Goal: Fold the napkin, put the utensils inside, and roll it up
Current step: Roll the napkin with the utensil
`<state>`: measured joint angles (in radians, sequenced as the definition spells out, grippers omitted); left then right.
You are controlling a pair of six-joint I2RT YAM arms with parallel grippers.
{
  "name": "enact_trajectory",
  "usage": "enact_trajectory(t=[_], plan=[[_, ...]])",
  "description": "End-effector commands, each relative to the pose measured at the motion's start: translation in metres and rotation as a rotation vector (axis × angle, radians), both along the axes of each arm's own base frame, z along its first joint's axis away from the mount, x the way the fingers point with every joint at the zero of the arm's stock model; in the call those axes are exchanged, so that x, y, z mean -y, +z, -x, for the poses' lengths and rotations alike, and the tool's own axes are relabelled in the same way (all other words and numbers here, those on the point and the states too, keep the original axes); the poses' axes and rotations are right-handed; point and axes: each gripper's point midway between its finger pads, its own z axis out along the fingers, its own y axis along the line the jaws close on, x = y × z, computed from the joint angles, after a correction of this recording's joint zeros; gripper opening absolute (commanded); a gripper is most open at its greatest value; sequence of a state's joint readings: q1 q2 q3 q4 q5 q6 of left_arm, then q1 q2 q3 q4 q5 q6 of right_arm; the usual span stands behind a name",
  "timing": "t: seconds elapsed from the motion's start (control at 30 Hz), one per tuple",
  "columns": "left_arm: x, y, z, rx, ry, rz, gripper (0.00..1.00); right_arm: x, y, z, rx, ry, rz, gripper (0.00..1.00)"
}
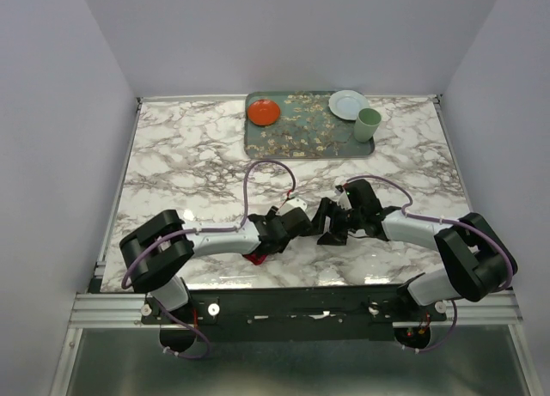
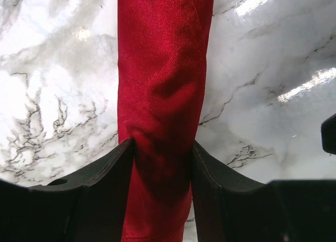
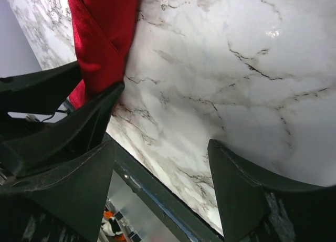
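The napkin (image 2: 163, 69) is a bright red cloth rolled into a narrow tube that lies on the marble table (image 2: 273, 95). My left gripper (image 2: 162, 143) straddles the roll, its two fingers pressed into both sides of the cloth. From above, only a red scrap of napkin (image 1: 256, 258) peeks out under the left gripper (image 1: 279, 228). My right gripper (image 3: 161, 145) hovers open over bare marble just right of the roll, with nothing between its fingers. The napkin (image 3: 102, 37) and the left arm's dark fingers (image 3: 79, 121) show at the left of the right wrist view. The utensils are hidden.
A floral tray (image 1: 301, 134) stands at the table's far edge and holds an orange-red plate (image 1: 264, 112), a pale plate (image 1: 349, 104) and a green cup (image 1: 368, 124). The table's front edge (image 3: 157, 200) runs just below the right gripper (image 1: 331, 224).
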<state>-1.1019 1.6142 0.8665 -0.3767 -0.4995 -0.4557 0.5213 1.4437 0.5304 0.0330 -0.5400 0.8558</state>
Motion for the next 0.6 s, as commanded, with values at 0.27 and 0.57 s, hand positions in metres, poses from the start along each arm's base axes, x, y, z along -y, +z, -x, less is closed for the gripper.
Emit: enact_trajectory(t=[0.27, 0.57], plan=[[0.009, 0.009, -0.008, -0.242, -0.012, 0.434, 0.47, 0.000, 0.003, -0.001, 0.005, 0.007, -0.018, 0.79], [0.017, 0.020, -0.015, -0.377, 0.006, 0.718, 0.45, -0.002, 0.002, -0.001, 0.001, 0.012, -0.023, 0.79]])
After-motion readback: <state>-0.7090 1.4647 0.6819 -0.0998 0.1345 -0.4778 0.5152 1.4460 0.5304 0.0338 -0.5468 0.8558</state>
